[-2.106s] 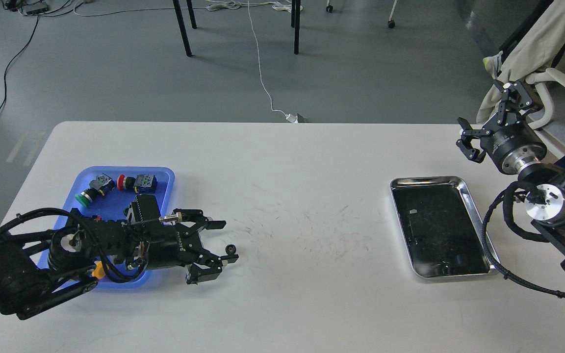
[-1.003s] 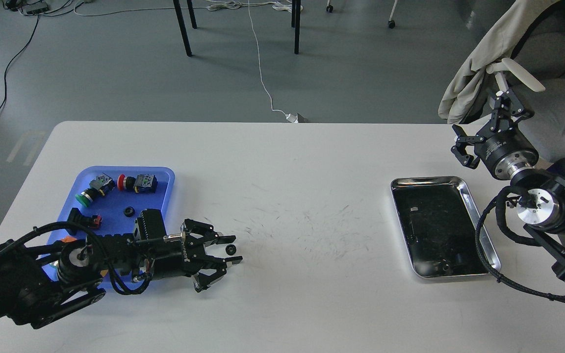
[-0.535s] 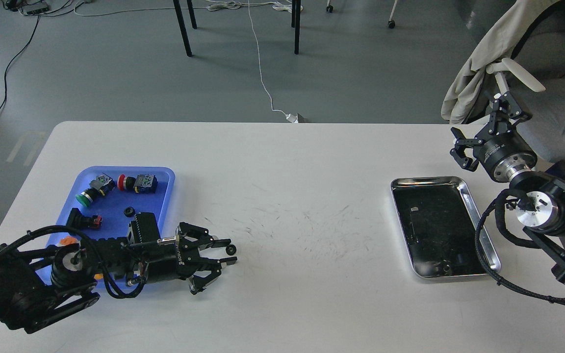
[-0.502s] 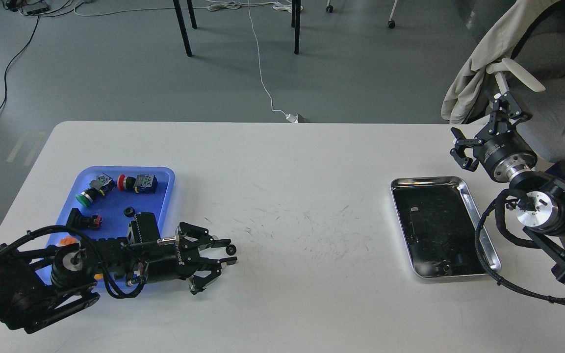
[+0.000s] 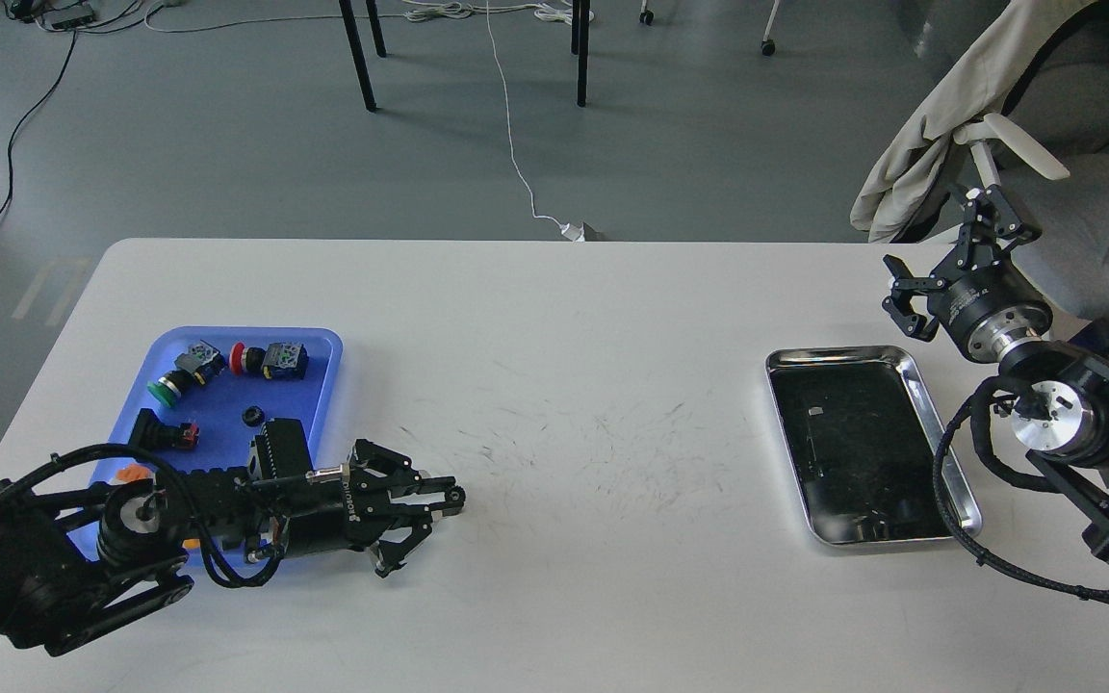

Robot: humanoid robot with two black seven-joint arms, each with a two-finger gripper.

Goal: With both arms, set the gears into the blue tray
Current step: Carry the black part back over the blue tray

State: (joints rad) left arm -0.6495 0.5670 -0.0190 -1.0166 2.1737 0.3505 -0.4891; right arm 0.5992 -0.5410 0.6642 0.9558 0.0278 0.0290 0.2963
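Our left gripper [image 5: 446, 502] has just clenched on the stray gear [image 5: 455, 497] beside the blue tray [image 5: 322, 346], readying delivery; our right gripper [image 5: 940, 260] hangs spread, idle.

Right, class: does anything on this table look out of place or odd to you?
One gear lies on the white table right of the blue tray, between the left gripper fingers, while another gear sits inside the tray among push-button switches. Nothing looks spilled or damaged.
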